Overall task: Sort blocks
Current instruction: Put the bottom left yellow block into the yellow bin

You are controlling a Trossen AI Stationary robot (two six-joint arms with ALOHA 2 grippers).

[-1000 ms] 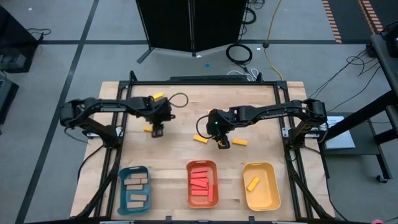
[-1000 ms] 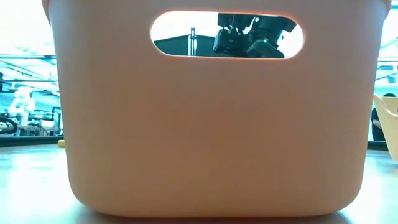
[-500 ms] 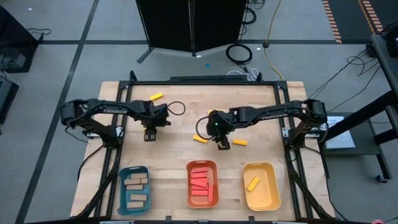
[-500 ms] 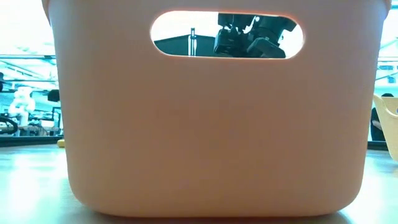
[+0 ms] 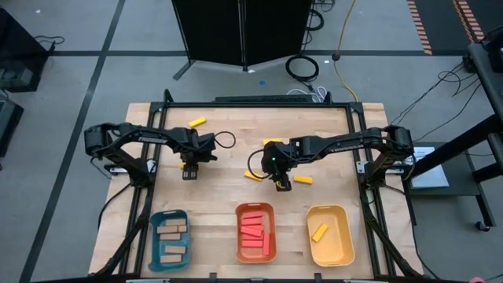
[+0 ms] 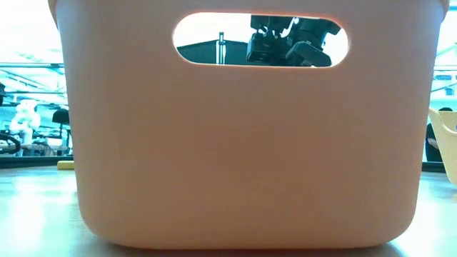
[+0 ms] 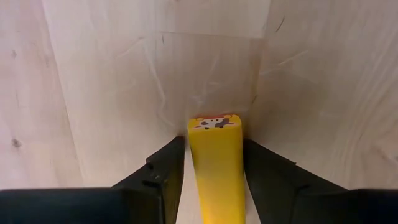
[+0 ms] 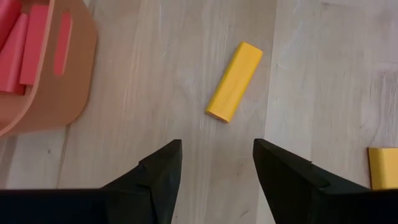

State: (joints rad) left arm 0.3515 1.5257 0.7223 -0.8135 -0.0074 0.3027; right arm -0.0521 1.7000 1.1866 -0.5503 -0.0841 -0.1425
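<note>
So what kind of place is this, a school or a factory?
Probably a robot lab or workshop. Two robot arms are bolted to a wooden table with sorting trays, cables trail over a grey tiled floor, and the low view shows a big bright room with more equipment behind.

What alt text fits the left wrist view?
The left hand has its two dark fingers open around a yellow block on the pale wooden table. A small cartoon print marks the block's far end.
</note>
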